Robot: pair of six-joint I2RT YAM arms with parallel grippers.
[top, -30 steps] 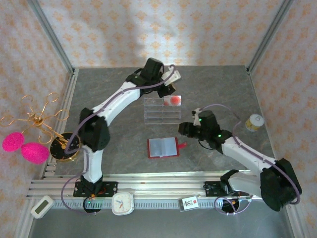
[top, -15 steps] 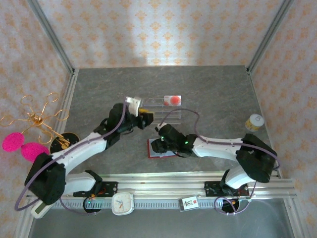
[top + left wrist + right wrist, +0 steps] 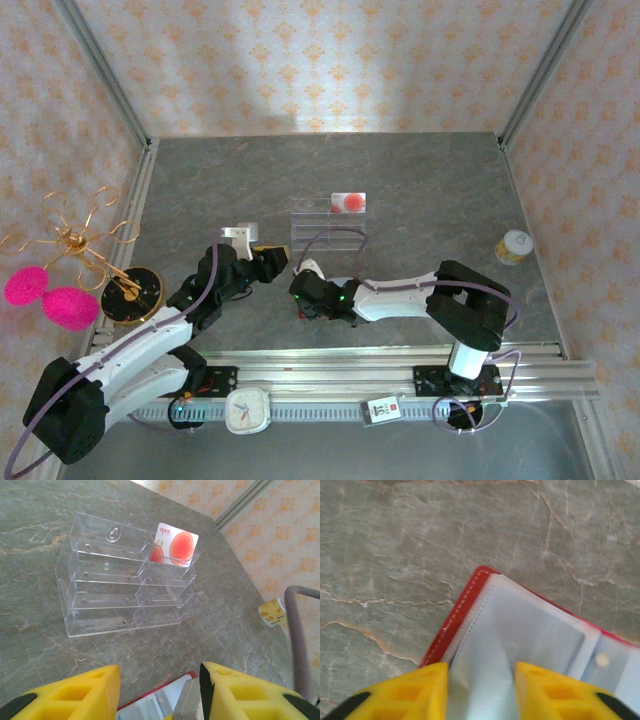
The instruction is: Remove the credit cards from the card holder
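One card holder (image 3: pixel 457 617) lies open on the gray table (image 3: pixel 395 555), at its near middle. Its red cover is underneath and its clear sleeves face up. The right gripper (image 3: pixel 480 672) is just over one sleeve. Its two yellow fingers are apart and the sleeve shows between them; whether the tips touch it I cannot tell. The left gripper (image 3: pixel 159 680) hovers above bare table to the left of and behind the holder, with its two fingers also apart and nothing held between them. One credit card (image 3: pixel 175 546) can be counted. It is pale with a red round mark, and it stands upright in the back right compartment of the one clear rack (image 3: pixel 105 590). Whether more cards sit inside the sleeves I cannot tell. One small round yellowish object (image 3: pixel 514 246) stands well apart at the right.
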